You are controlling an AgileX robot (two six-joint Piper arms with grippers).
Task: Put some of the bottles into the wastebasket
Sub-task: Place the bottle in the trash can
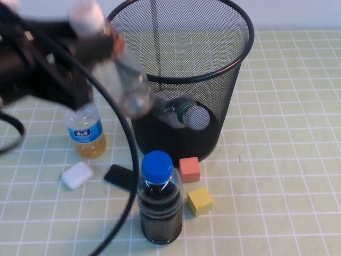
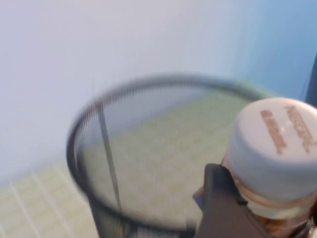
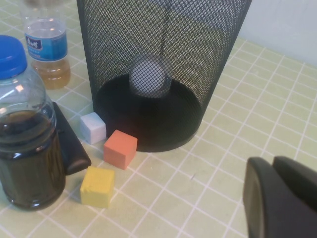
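My left gripper (image 1: 106,47) is shut on the neck of the small clear bottle (image 1: 130,85) with a cream cap and amber-brown neck. It holds the bottle tilted in the air, just outside the left rim of the black wire-mesh wastebasket (image 1: 234,69). The left wrist view shows the cap (image 2: 277,144), one finger (image 2: 223,208) and the wastebasket's rim (image 2: 94,124) beyond. The squat bottle (image 1: 186,113) with a white cap and green label lies inside the wastebasket; its cap shows through the mesh (image 3: 148,77). My right gripper (image 3: 273,166) is shut and empty, low over the table right of the wastebasket (image 3: 148,39).
In front of the wastebasket stand a dark blue-capped bottle (image 1: 159,200), an orange cube (image 1: 189,169) and a yellow cube (image 1: 200,200). A blue-labelled bottle (image 1: 85,133), a white case (image 1: 77,175) and a flat black object (image 1: 121,176) lie at the left. A white cube (image 3: 93,127) sits by the base.
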